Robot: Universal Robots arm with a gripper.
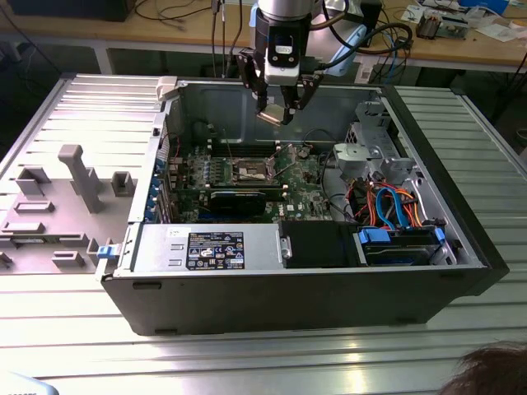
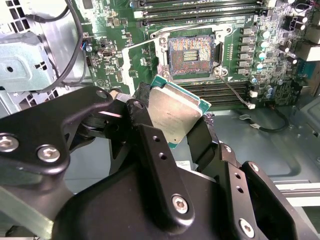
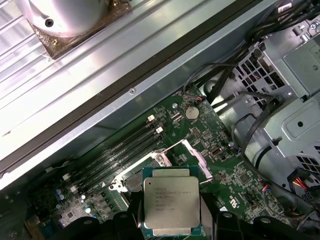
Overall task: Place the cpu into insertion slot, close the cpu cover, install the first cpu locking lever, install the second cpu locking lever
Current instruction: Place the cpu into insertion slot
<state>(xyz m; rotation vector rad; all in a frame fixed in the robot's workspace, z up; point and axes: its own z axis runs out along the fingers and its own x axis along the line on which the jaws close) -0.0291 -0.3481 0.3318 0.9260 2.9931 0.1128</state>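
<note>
My gripper (image 1: 276, 109) hangs above the open computer case, shut on the cpu (image 1: 272, 115). In both wrist views the cpu (image 2: 175, 111) (image 3: 170, 202) is a silvery square chip with a green edge, clamped between black fingers (image 2: 144, 107). The insertion slot (image 2: 190, 53) lies bare on the green board with its contact field showing, some way below the chip. On the exterior view it is the square socket (image 1: 250, 171) at the board's middle. The cpu cover (image 3: 196, 159) stands tilted up beside the slot. A thin wire lever (image 2: 142, 44) sticks out from the socket.
Long black memory slots (image 2: 220, 92) run beside the socket. A drive cage (image 1: 375, 148) and orange and blue cables (image 1: 387, 206) fill the case on the exterior view's right. A grey fixture plate (image 1: 58, 197) lies outside the case on the left. A person's hair (image 1: 486, 374) shows at the bottom right.
</note>
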